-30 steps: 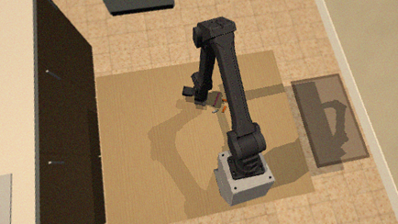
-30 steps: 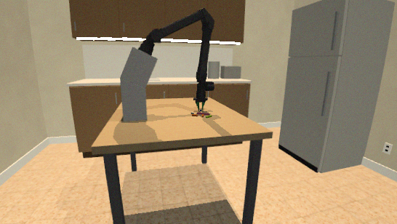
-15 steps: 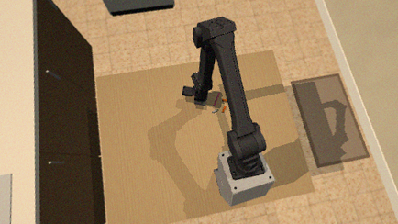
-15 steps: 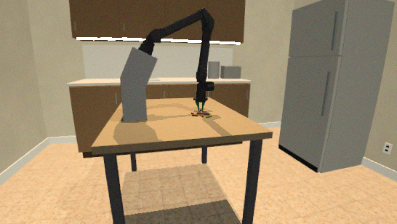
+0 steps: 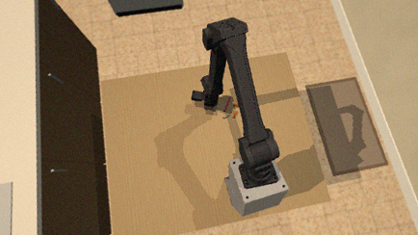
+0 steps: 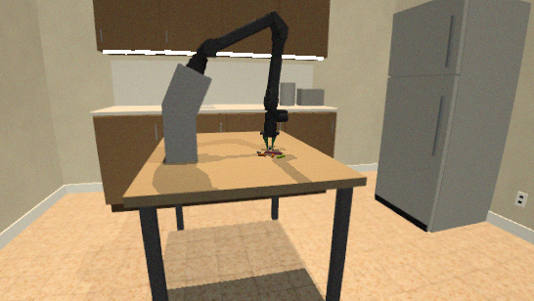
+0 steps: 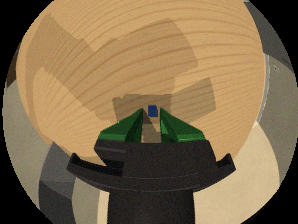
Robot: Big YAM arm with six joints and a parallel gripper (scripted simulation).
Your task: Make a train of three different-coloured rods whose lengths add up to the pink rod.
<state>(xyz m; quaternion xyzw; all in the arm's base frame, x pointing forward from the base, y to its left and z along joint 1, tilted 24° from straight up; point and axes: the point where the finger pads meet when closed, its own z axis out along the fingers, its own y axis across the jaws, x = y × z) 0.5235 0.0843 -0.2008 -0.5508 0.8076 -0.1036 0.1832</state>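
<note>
My gripper (image 6: 270,148) (image 7: 151,112) points down just above the table, its green fingers partly open with a narrow gap. A small blue rod (image 7: 152,111) shows between the fingertips in the wrist view, with a little space on both sides. A long dark pink rod (image 5: 228,104) (image 6: 274,152) lies beside the gripper. Two orange pieces (image 5: 235,115) lie near it, one also seen in the exterior view (image 6: 262,154). A lime rod (image 6: 281,156) lies at the group's right. A small greyish rod (image 5: 226,116) lies close by. Fingertips are hidden in the top view; exact rod gaps are too small to tell.
The wooden table (image 5: 134,210) (image 6: 244,188) carries the arm's grey base (image 5: 255,195) (image 6: 180,132). The arm reaches over the rods and hides part of the group in the top view. Arm shadows cross the table.
</note>
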